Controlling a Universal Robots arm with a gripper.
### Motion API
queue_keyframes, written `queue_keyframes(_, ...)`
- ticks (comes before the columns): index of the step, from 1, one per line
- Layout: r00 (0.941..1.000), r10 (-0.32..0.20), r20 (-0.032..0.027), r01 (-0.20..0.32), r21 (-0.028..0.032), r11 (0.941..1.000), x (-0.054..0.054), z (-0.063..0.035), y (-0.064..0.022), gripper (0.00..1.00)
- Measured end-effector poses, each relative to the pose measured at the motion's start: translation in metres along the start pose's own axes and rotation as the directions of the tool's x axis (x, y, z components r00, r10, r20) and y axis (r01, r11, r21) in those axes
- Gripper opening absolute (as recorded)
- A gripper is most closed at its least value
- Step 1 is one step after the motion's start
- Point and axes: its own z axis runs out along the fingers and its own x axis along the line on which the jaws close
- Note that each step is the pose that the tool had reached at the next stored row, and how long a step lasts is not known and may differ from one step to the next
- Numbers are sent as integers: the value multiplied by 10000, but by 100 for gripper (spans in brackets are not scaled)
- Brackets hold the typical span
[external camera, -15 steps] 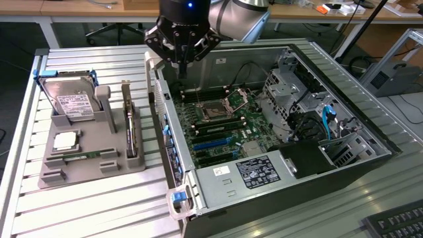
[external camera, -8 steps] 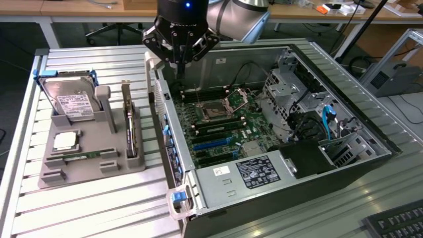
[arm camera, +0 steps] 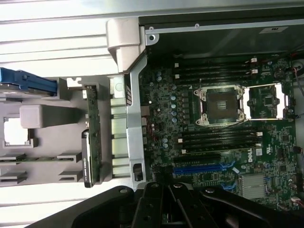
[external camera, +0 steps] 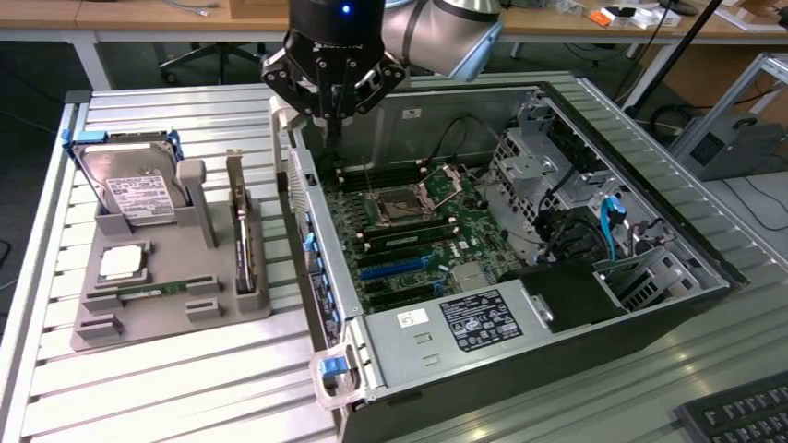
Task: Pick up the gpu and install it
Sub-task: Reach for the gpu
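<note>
Right now the end effector point(external camera: 330, 115) is hovering above the open computer case point(external camera: 555, 397), over the case wall that is facing the grey parts holder point(external camera: 161, 318). Its fingers are pressed together into a narrow point, and they are gripping nothing.

The gpu point(external camera: 244, 242) is standing on its long edge in a slot of the holder, on the side of the holder nearest the case. It is sitting well apart from the end effector and nothing is touching it. In the wrist view the gpu point(arm camera: 91, 133) is showing edge-on as a thin dark strip beside the case wall, and the end effector point(arm camera: 167, 190) is hanging over the motherboard point(arm camera: 190, 118).

The holder is resting on the slatted bench point(external camera: 185, 388), toward the bench edge at the exterior view's left, and the case is taking up the middle of the bench. A silver hard drive point(external camera: 142, 194) is leaning in the holder's far end. A processor point(external camera: 124, 263) is lying flat nearer the front. What is probably a RAM stick point(external camera: 154, 291) is lying just in front of the processor.

Inside the case, the motherboard point(external camera: 419, 249) is lying exposed, and its processor socket point(arm camera: 221, 105) is standing open. A labelled power supply point(external camera: 456, 328) is sitting at the near end of the case.
</note>
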Motion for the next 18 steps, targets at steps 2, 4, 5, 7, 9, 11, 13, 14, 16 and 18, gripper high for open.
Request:
queue_keyframes(2,10000,0,-1,0,1,10000,7,-1,0,11)
queue_keyframes(4,10000,1,-1,-1,1,10000,16,-1,-1,11)
queue_keyframes(5,10000,0,-1,0,1,10000,23,-1,-2,11)
queue_keyframes(7,10000,0,0,0,0,10000,35,-1,-3,11)
queue_keyframes(9,10000,0,0,0,0,10000,43,-1,-3,11)
queue_keyframes(11,10000,0,0,0,0,10000,55,-1,-4,11)
queue_keyframes(13,10000,0,-1,0,1,10000,63,-2,-5,11)
queue_keyframes(14,10000,0,0,0,1,10000,69,-2,-5,11)
queue_keyframes(16,10000,0,0,0,0,10000,76,-2,-6,11)
queue_keyframes(18,10000,0,0,0,0,10000,83,-2,-6,11)
